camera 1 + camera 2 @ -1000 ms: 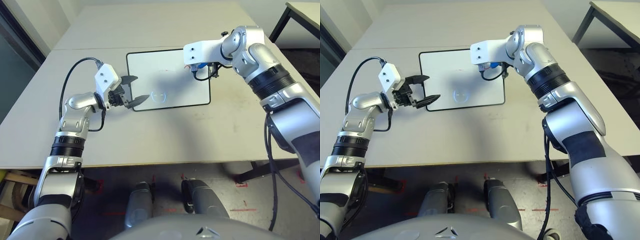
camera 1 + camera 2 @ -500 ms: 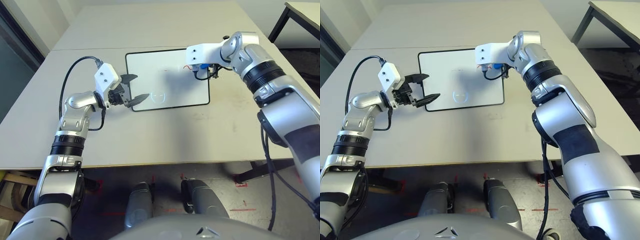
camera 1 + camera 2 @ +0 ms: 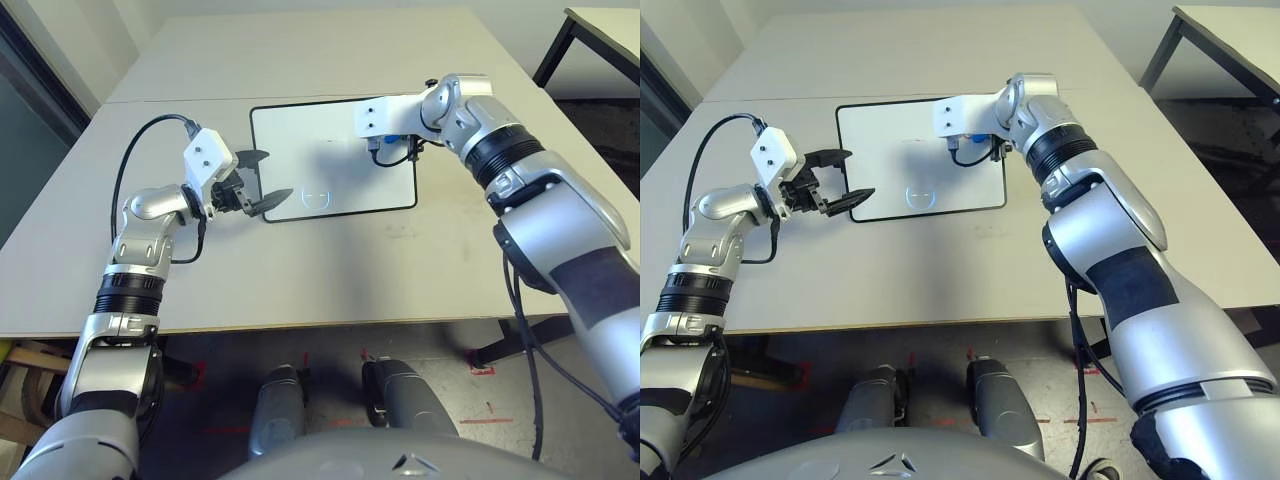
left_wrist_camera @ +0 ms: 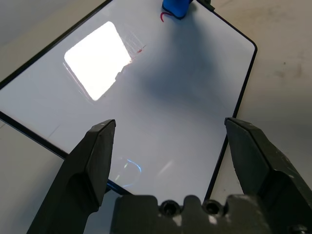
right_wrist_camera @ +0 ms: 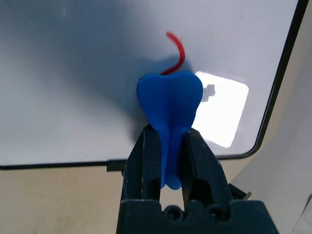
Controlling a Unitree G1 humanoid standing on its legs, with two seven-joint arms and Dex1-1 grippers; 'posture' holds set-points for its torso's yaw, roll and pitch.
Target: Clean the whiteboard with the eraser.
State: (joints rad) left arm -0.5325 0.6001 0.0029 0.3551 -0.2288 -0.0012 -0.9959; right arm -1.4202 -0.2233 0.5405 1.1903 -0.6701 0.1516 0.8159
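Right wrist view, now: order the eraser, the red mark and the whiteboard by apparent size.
Largest to smallest:
1. Whiteboard
2. Eraser
3. Red mark, partly hidden by the eraser

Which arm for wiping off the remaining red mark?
Right, I'd say: its gripper already grips the eraser right beside the red mark; the left gripper is open and empty.

This looks like a robotics lab or a test room. A jointed silver metal robot arm with black bands (image 3: 580, 270) and loose black rubbery cables (image 3: 530, 360) reaches over a large plain pale-topped table (image 3: 230, 290). Strips of red tape (image 3: 486, 420) mark the smooth grey floor (image 3: 450, 390), and a second pale table with dark metal legs (image 3: 615, 30) stands near a plain light wall (image 3: 400, 5).
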